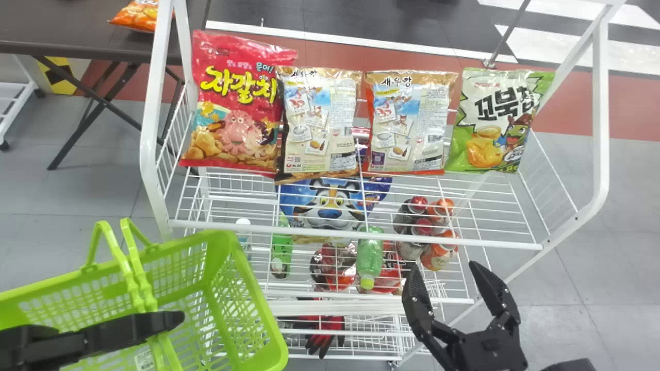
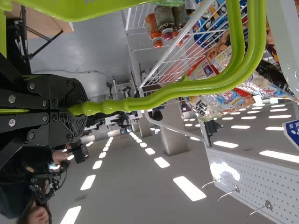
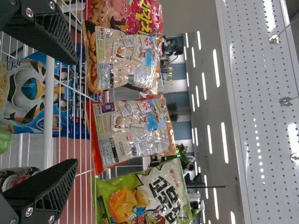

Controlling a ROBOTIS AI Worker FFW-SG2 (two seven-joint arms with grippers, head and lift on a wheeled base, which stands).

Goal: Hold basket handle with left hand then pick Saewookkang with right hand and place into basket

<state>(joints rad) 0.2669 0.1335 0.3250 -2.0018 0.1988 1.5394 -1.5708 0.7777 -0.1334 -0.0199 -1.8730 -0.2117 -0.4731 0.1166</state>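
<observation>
On the top level of the white rack (image 1: 361, 235), two Saewookkang bags (image 1: 407, 123) stand side by side between red bag (image 1: 234, 103) and green-and-white bag (image 1: 497, 123). Left end effector (image 1: 167, 320) closed around basket handle (image 1: 135, 288) of green basket (image 1: 270, 330); right end effector (image 1: 446, 278) spread open, near rack front.

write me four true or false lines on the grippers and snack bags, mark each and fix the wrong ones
1. The left gripper is closed on the basket handle. True.
2. The right gripper holds a bag. False: the right gripper is open and empty.
3. Two Saewookkang bags stand side by side on the rack. True.
4. The green bag is the head view row's leftmost. False: the red bag is.
</observation>
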